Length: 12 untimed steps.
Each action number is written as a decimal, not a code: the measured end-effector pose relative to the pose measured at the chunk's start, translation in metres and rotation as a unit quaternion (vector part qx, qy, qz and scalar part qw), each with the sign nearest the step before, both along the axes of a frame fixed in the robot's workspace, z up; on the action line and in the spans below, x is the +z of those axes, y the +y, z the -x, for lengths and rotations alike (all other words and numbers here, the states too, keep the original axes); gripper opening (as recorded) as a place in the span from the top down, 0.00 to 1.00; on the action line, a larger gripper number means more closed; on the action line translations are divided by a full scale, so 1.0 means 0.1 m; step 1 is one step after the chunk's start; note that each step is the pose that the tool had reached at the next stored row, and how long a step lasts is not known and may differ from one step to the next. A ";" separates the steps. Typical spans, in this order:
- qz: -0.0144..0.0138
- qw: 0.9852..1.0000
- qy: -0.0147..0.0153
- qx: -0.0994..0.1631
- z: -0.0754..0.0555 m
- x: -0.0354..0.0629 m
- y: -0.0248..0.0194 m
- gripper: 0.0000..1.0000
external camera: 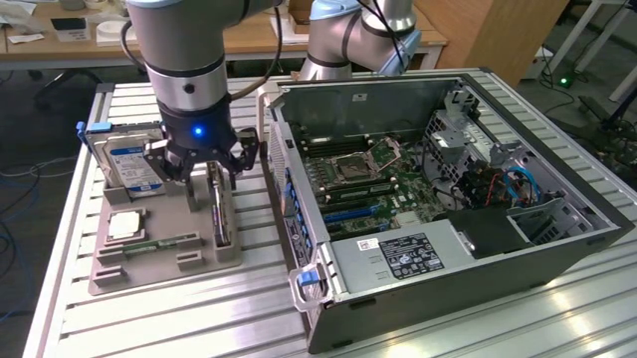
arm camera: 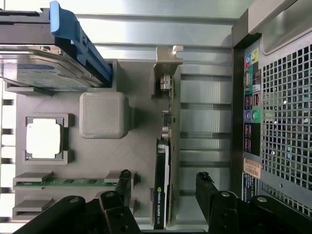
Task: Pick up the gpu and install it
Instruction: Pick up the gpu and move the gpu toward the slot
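The gpu (external camera: 220, 212) stands on edge in a slot of the grey holder tray (external camera: 149, 272), on the exterior view's left, at 9 o'clock from the open computer case (external camera: 448, 287). The wrist view shows its black cooler face and green board edge (arm camera: 163, 190), with the silver bracket (arm camera: 168, 61) at the far end.

The gripper (external camera: 206, 175) hangs directly over the card with its jaws spread wide and nothing in them. One of its fingers (arm camera: 124, 180) is on each side of the card, and both are apart from it.

This looks like the pick-up step, at the approach: the card is still seated and not yet gripped. A clean grasp calls for the pads to meet the card's flat faces squarely, clear of the slot walls.

From the gpu, the hard drive (external camera: 134, 168) stands at 10 o'clock, the CPU (external camera: 127, 224) lies at 9 and the memory stick (external camera: 159, 245) at 8. In the case, the motherboard (external camera: 368, 179) shows a vacant blue slot (external camera: 348, 212).
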State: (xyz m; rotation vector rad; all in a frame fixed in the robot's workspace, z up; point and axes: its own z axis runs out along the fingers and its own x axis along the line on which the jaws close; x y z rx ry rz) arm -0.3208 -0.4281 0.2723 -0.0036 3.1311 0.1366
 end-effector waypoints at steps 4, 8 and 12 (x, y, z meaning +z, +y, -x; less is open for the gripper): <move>0.000 1.000 0.000 0.000 0.00 -0.033 -0.003 0.35; 0.000 1.000 0.000 0.000 0.00 -0.060 -0.009 0.35; 0.000 1.000 0.000 0.000 0.00 -0.099 -0.012 0.35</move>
